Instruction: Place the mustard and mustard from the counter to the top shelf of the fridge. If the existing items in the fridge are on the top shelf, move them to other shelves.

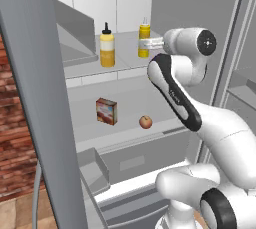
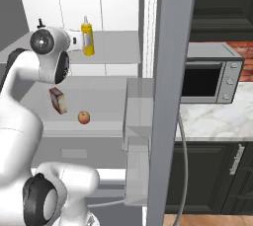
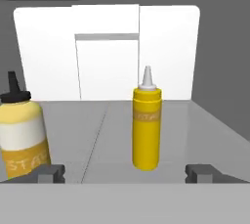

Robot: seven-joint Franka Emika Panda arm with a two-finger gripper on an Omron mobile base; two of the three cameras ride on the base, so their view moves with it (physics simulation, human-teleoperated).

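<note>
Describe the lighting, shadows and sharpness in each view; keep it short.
Left base view: flat, even light, no glare; the box and apple barely cast shadows. Right base view: equally flat; the microwave front shows no reflections. Hand view: soft light, slight blur; the slim mustard bottle has gentle shading, the wide bottle is cut by the frame edge.

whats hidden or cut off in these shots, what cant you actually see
- Wider mustard bottle: hand view, its left side runs off the picture's edge and the gripper hides its base.
- Same bottle in the right base view: the arm's joint covers all but its black cap.
- Slimmer mustard bottle: left base view, the robot's gripper covers part of its middle.
- Label print on the slimmer bottle: too faint to read.
- Box front picture: too small to make out.
</note>
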